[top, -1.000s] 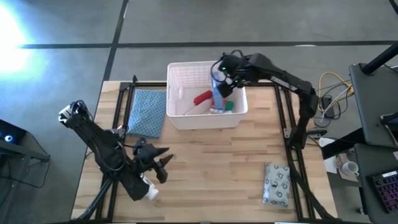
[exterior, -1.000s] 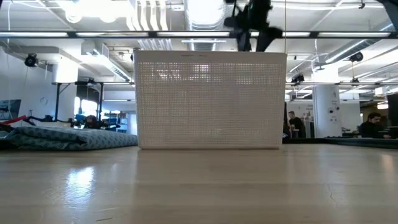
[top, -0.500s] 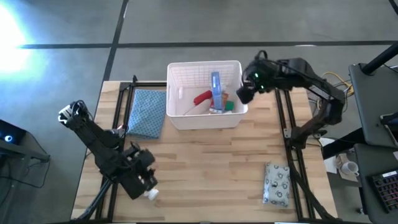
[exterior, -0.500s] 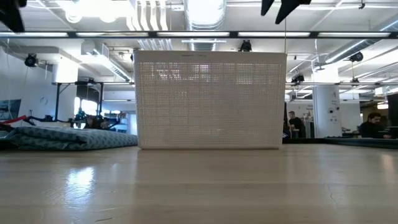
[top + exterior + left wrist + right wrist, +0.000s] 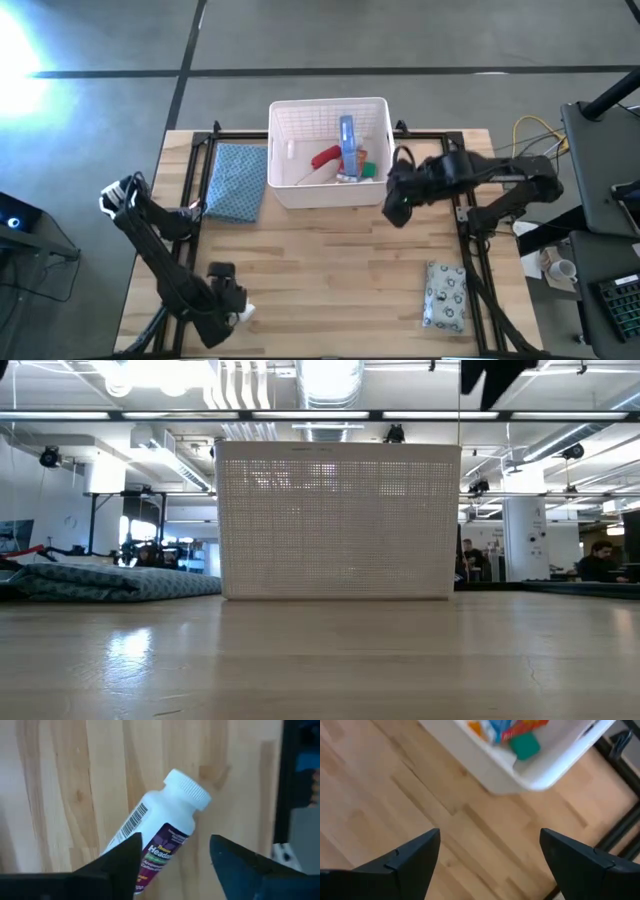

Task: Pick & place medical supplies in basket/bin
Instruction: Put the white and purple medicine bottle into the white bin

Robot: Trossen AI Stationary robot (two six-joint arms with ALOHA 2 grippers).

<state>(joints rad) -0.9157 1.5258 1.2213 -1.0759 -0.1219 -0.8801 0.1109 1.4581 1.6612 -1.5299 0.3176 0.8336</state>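
the left gripper (image 5: 172,862) has its two dark fingers spread apart over a white plastic pill bottle with a ribbed cap (image 5: 160,827) lying on its side on the light wooden table (image 5: 330,270); the high view shows only a sliver of it near the front left edge. the right gripper (image 5: 490,855), fingers wide apart and empty, hangs just beside the white slotted plastic basket (image 5: 375,190), whose red tube (image 5: 326,157) shows from above only. a grey-white patterned pouch (image 5: 445,294) lies front right.
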